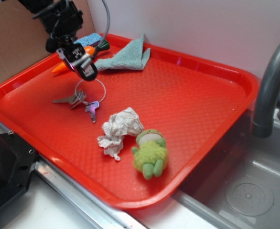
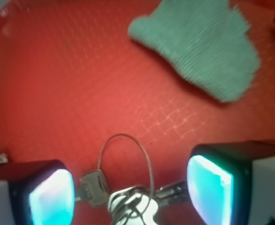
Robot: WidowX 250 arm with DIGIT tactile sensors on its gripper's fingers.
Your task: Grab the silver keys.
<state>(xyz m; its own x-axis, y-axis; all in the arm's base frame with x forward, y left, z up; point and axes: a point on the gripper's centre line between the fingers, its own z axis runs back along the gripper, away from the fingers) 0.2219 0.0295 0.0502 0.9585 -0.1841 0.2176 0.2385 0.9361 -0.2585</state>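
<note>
My claw (image 2: 130, 190) hung spread wide. The silver keys (image 2: 128, 199) lay between my pads at bottom centre, wire ring looping toward frame top.

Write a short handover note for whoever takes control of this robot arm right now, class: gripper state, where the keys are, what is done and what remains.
Gripper: jaws open, low over the red tray, one on each side of the silver keys.
Keys: lying flat on the tray, wire ring toward the teal cloth; crumpled paper and green plush toy nearby, apart from them.
Done: gripper lined up over the bunch.
Left: close on the keys and lift; nothing held yet.
</note>
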